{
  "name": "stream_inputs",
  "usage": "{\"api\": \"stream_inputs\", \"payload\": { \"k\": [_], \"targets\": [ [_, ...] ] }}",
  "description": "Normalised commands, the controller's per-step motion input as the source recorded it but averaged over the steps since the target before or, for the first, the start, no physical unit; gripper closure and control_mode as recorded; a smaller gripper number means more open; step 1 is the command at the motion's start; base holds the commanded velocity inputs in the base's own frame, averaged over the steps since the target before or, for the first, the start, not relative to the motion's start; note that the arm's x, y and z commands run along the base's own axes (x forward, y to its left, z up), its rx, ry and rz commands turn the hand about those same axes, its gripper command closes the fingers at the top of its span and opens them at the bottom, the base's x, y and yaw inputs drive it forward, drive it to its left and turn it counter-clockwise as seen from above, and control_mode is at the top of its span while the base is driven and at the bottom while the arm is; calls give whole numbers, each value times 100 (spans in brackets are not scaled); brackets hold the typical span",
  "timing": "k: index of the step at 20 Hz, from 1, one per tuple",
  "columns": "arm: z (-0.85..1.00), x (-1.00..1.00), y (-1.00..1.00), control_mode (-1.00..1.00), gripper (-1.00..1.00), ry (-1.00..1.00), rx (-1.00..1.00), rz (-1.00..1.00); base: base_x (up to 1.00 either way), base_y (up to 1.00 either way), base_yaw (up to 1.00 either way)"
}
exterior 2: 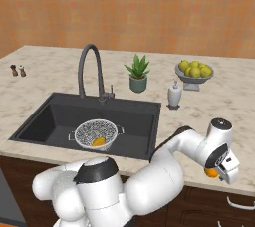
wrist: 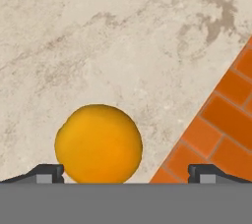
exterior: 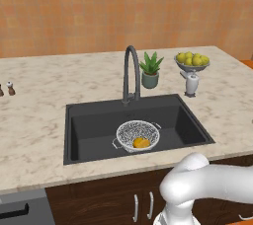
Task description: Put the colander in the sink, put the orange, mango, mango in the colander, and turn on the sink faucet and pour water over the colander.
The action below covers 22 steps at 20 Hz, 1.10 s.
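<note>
The speckled colander (exterior: 138, 133) (exterior 2: 95, 133) sits in the black sink (exterior: 89, 130) (exterior 2: 45, 121), with yellow-orange mango (exterior: 142, 142) (exterior 2: 99, 141) lying in it. Behind the basin stands the dark gooseneck sink faucet (exterior: 131, 71) (exterior 2: 92, 66); no water shows at its spout. My gripper (exterior 2: 221, 173) (wrist: 125, 173) is low over the counter's front right edge, open. The orange (wrist: 98, 143) (exterior 2: 211, 172) rests on the marble between the finger tips, closer to the left one and meeting it in my hand view.
At the back right are a grey bowl of yellow-green fruits (exterior: 191, 61) (exterior 2: 194, 70), a potted plant (exterior: 150, 71) (exterior 2: 138, 74) and a soap dispenser (exterior: 191, 83) (exterior 2: 174, 95). Two small shakers (exterior: 10, 89) (exterior 2: 18, 70) stand far left. Orange brick floor (wrist: 221, 134) shows past the counter edge.
</note>
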Motion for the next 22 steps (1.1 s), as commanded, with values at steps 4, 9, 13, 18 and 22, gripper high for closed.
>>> {"api": "stream_inputs", "payload": {
  "k": [4, 9, 13, 18, 22],
  "targets": [
    [-9, 11, 10, -100, -100, 0, 0, 0, 0, 0, 0],
    [-15, 19, 1, -100, -100, 0, 0, 0, 0, 0, 0],
    [-24, 14, 0, -100, -100, 0, 0, 0, 0, 0, 0],
    [-18, 9, -3, -100, -100, 0, 0, 0, 0, 0, 0],
    [-27, -1, -9, -100, 100, 0, -2, 0, 0, 0, 0]
  ]
}}
